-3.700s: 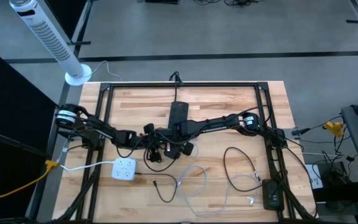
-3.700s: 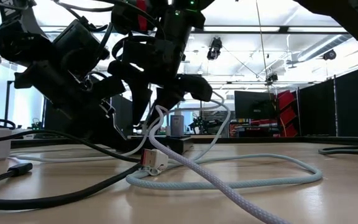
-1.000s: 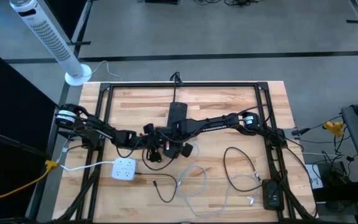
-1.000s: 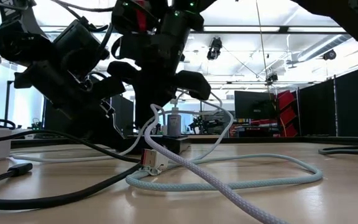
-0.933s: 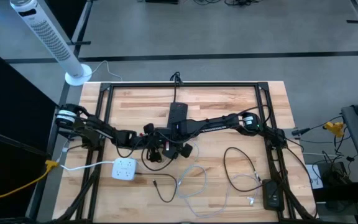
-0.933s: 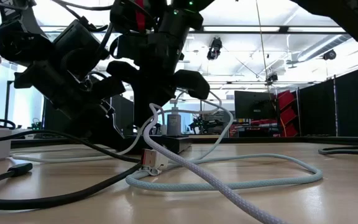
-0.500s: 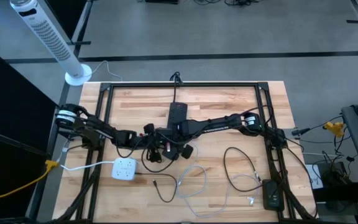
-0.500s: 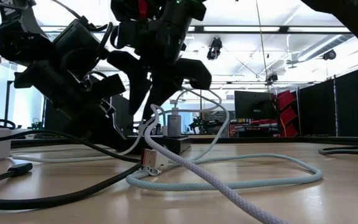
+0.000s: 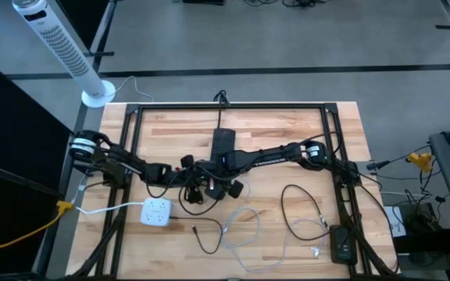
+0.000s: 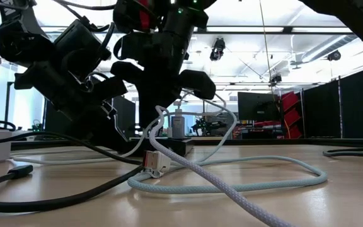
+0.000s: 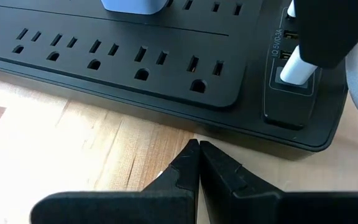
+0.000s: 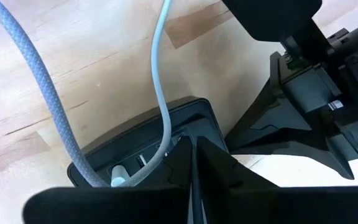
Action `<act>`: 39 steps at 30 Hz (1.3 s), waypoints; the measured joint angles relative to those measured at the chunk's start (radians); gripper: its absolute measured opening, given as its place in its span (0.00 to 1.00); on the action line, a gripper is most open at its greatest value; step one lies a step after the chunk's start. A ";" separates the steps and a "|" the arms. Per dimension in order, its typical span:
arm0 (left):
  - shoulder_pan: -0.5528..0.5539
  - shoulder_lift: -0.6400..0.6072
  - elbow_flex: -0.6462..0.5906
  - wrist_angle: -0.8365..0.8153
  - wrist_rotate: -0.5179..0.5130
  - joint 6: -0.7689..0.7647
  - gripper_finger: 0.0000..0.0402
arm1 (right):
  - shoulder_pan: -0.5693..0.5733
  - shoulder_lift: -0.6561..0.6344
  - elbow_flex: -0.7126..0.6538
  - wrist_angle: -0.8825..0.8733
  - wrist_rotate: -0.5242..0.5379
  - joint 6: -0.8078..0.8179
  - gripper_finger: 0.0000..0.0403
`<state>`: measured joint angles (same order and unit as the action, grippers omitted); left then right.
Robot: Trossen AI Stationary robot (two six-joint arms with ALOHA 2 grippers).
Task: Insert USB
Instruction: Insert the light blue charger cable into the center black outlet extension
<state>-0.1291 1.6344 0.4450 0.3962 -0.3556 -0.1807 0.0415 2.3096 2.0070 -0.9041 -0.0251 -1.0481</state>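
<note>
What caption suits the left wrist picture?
Shut left gripper beside a black power strip, white USB plug in its port.

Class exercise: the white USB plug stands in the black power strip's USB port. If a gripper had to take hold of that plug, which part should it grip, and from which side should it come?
Grip the white USB plug by its short moulded body, just above the port of the black power strip. Come from straight above: the plug stands upright, and its cable rises from the top, so jaws closing on the flat sides, clear of the cable, probably hold best.

Lab/workshop: open hall w/ ceiling lights (image 10: pixel 218 45), monitors (image 10: pixel 254 104), concrete floor (image 9: pixel 287 39).
</note>
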 joint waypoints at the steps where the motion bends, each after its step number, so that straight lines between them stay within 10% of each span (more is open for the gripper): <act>1: 0.000 0.000 0.000 0.000 0.000 0.000 0.00 | 0.000 0.000 -0.003 0.001 -0.001 0.003 0.01; 19: 0.000 0.000 0.000 -0.002 -0.001 -0.004 0.00 | -0.005 -0.001 -0.025 0.070 -0.002 0.080 0.01; 32: 0.000 0.000 0.000 -0.005 0.000 -0.004 0.00 | 0.030 -0.123 0.031 0.025 0.000 0.092 0.40; 39: 0.000 0.000 0.000 -0.008 0.000 -0.005 0.00 | 0.054 -0.298 0.031 -0.044 -0.001 0.255 0.44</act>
<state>-0.1291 1.6344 0.4448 0.3881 -0.3560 -0.1852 0.0958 2.0118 2.0379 -0.9480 -0.0259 -0.7930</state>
